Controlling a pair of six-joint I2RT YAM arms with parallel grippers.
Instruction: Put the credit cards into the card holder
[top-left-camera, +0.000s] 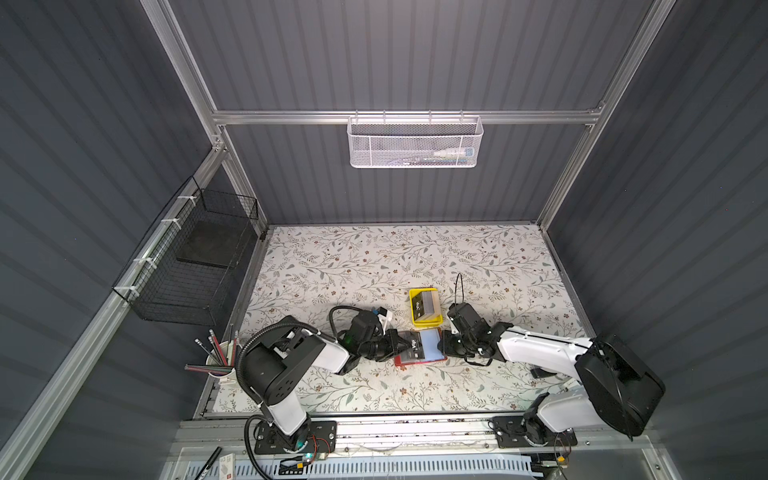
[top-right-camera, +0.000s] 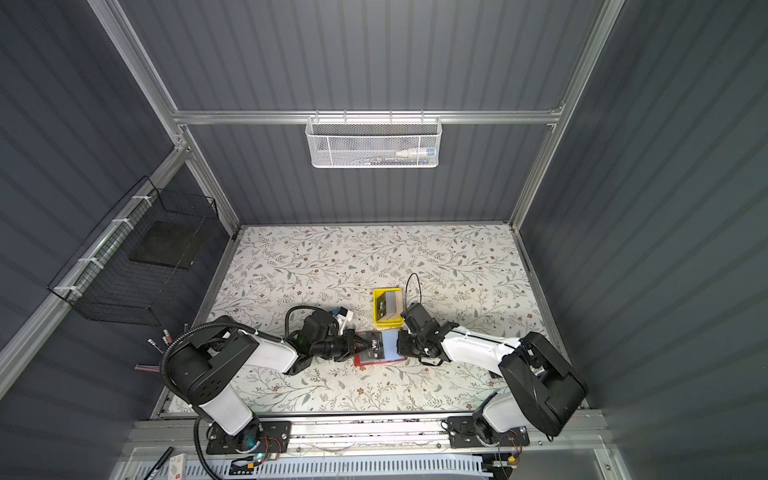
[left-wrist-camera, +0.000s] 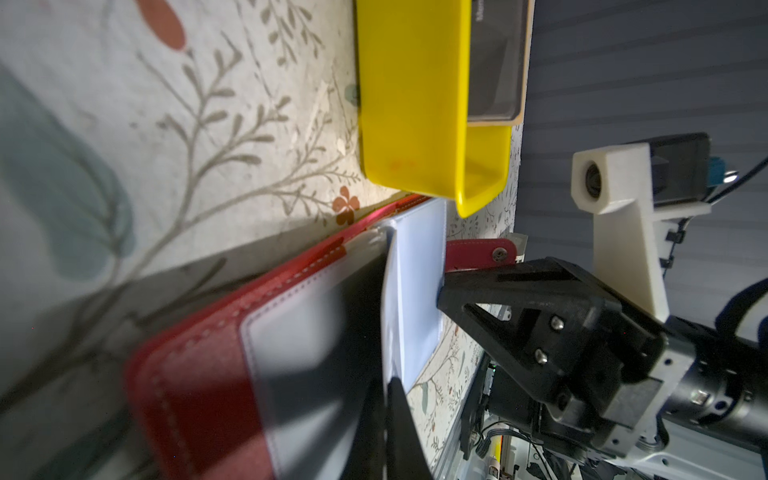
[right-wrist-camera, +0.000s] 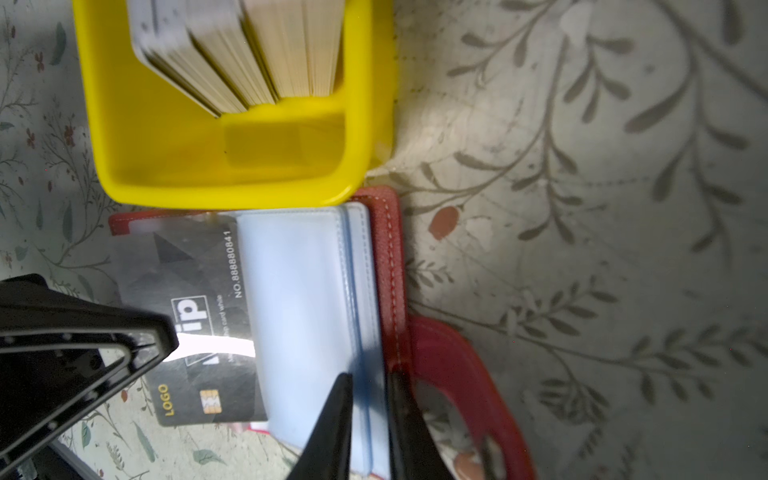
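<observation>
The card holder (right-wrist-camera: 392, 270) lies open on the surface (top-left-camera: 374, 270) between my two hands, just in front of the yellow tray (right-wrist-camera: 232, 183) where the rest of the credit cards (right-wrist-camera: 249, 54) stand stacked on edge. My right hand (right-wrist-camera: 368, 382) is nearly closed, its fingers either side of the outer edge of the pale clear pocket leaves, and I judge it is pinning them. My left hand (right-wrist-camera: 166, 340) is fully closed on the edge of the black VIP card (right-wrist-camera: 187, 266); I cannot tell whether a thin clear leaf is nipped in it too. That card is held raised over the holder's half nearer my left hand, one long edge hidden under the pocket leaves. Its long axis runs front to back, across the line joining my hands, so I judge the coming move is a sideways slide, long edge leading, toward my right hand. My left hand is the nearer one for that push.
</observation>
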